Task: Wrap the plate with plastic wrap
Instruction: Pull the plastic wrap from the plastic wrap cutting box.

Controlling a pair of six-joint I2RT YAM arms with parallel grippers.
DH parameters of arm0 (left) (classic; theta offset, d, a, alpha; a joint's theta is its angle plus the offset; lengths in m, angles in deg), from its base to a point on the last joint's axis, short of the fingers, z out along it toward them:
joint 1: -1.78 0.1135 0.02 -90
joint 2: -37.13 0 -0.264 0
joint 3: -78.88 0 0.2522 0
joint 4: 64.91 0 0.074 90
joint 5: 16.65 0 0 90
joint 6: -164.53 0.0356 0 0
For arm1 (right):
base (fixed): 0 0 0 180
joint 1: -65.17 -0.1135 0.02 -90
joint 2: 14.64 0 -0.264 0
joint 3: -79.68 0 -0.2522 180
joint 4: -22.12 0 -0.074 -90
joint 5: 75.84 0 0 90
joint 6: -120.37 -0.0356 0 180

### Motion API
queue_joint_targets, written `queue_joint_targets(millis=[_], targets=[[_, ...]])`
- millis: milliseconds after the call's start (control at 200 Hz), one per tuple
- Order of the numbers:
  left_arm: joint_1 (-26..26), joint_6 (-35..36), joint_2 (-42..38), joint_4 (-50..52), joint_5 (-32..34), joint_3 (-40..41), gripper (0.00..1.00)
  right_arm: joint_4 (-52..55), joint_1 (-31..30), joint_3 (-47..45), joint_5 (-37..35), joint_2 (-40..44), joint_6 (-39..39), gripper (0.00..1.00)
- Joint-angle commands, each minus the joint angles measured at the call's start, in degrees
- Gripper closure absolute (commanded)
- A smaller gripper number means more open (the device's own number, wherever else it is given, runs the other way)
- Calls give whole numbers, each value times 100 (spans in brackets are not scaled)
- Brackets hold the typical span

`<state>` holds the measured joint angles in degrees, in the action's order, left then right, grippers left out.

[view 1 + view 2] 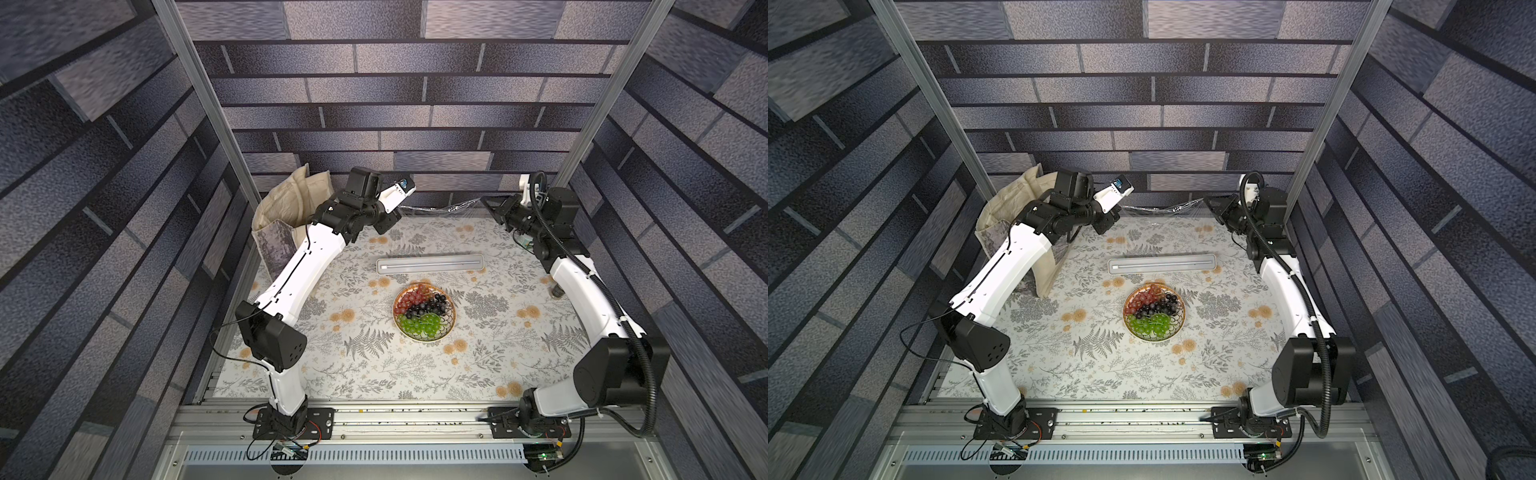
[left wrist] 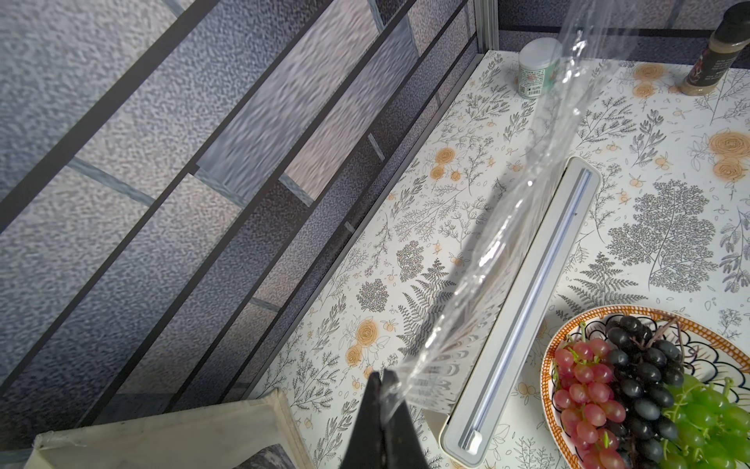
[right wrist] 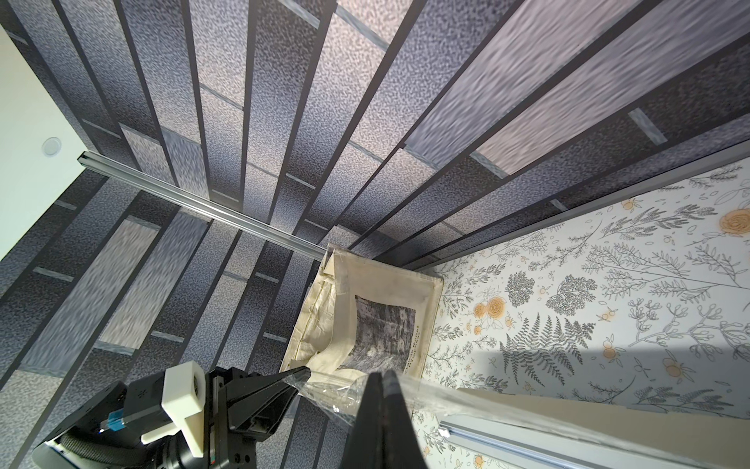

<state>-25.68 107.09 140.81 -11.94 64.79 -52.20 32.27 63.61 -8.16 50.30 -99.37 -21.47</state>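
The plate point(image 1: 451, 320) point(image 1: 1182, 321), gold-rimmed and carrying red, dark and green grapes, sits mid-table; part of it shows in the left wrist view point(image 2: 548, 367). Behind it lies the long cream-and-grey dispenser box point(image 1: 430, 264) point(image 1: 1161, 264) point(image 2: 527, 308). A sheet of clear plastic wrap point(image 1: 446, 209) point(image 1: 1163, 210) point(image 2: 507, 227) point(image 3: 337, 396) hangs stretched in the air above the table's far edge. My left gripper point(image 1: 395, 216) point(image 2: 381, 375) is shut on one end of it. At the other end, my right gripper point(image 1: 490, 206) point(image 3: 383, 375) is shut on it.
A cream tote bag point(image 1: 282, 208) point(image 3: 377, 308) stands at the back left beside the left arm. A white-lidded jar point(image 2: 535, 69) and a dark bottle point(image 2: 714, 52) stand along the table's right side. The cell's walls close in behind both grippers.
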Motion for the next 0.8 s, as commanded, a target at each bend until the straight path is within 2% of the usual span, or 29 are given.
queue_joint_targets(millis=[0, 792], targets=[[-35, -78, -15, -108, 90, -300, 98, -210, 42, 289, 73, 237, 41, 100], [-75, -22, 47, 97, 155, -681, 98, -157, 42, 511, 108, 255, 52, 100]])
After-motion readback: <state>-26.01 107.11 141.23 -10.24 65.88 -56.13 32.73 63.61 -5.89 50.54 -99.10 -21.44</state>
